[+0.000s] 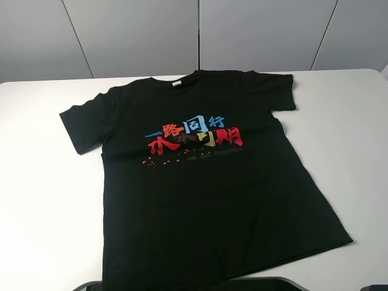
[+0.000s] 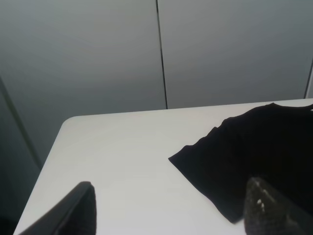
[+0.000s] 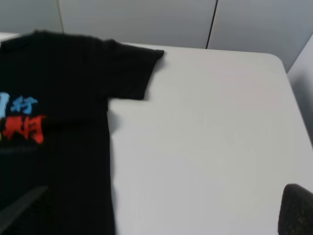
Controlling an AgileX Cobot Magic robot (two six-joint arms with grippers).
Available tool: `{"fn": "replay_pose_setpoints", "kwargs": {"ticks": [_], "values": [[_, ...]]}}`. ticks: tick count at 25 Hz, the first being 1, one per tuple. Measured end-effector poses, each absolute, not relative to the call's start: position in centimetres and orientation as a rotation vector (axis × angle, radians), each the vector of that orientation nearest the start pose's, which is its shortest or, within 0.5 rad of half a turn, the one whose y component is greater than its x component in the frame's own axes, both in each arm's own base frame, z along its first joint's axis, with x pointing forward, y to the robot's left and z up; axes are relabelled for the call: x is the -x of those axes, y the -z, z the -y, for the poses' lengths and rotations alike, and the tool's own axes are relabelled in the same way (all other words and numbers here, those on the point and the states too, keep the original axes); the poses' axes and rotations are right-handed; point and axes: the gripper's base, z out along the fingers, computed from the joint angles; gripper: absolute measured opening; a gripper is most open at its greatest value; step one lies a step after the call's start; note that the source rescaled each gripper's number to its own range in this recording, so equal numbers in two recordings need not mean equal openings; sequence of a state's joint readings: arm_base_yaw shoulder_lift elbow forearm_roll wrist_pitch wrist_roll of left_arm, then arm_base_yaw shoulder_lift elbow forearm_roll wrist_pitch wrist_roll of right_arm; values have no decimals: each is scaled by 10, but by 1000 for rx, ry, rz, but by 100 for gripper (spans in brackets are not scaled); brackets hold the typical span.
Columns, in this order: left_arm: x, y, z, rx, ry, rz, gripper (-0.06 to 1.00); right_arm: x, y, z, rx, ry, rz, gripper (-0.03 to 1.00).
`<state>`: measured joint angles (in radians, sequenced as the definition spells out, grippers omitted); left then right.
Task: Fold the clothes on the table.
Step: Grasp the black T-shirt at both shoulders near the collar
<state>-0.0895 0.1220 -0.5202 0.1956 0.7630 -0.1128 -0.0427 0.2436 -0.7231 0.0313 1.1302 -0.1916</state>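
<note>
The black T-shirt (image 1: 206, 188) lies flat and spread out on the white table (image 1: 42, 200), chest up, collar at the far side. Red, blue and yellow characters (image 1: 194, 136) run across the chest. Neither gripper shows in the exterior high view. My left gripper (image 2: 169, 188) is open and empty above the table, near the shirt's left sleeve (image 2: 230, 161). My right gripper (image 3: 168, 191) is open and empty, with the shirt's right sleeve (image 3: 132, 73) and side edge ahead of it. Only the fingertips (image 2: 80, 208) (image 3: 296, 210) show.
Grey wall panels (image 1: 200, 33) stand behind the table's far edge. Bare white table lies on both sides of the shirt (image 1: 357, 157). A dark, grey-rimmed shape (image 1: 267, 283) shows at the near edge below the hem. The table's rounded far corners show in the wrist views (image 2: 66, 125) (image 3: 276, 58).
</note>
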Motion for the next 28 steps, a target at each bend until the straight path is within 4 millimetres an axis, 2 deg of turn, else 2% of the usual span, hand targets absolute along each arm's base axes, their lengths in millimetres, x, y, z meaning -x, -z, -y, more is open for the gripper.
{"fn": "replay_pose_setpoints", "kwargs": {"ticks": [3, 6, 9, 11, 14, 20, 25, 28], "values": [[-53, -316, -6, -48, -85, -1886, 95, -41, -356, 0, 278, 164, -2200, 98], [-92, -322, -2, -143, -134, -1974, 95, -75, -373, 2, 383, 196, -2262, 98], [-132, -322, 3, -261, -178, -2093, 95, -115, -381, -1, 494, 185, -2320, 98], [-155, -321, 8, -344, -175, -2197, 95, -142, -380, -6, 631, 193, -2330, 98], [-189, -312, 26, -533, -144, -2342, 95, -181, -367, -18, 837, 207, -2386, 98], [-241, -294, 72, -882, -130, -2404, 95, -246, -307, -55, 1212, 295, -2476, 98], [-271, -275, 96, -1000, -121, -2406, 95, -278, -265, -83, 1482, 450, -2405, 98], [-282, -252, 103, -1142, -123, -2422, 95, -293, -245, -91, 1575, 505, -2362, 98]]}}
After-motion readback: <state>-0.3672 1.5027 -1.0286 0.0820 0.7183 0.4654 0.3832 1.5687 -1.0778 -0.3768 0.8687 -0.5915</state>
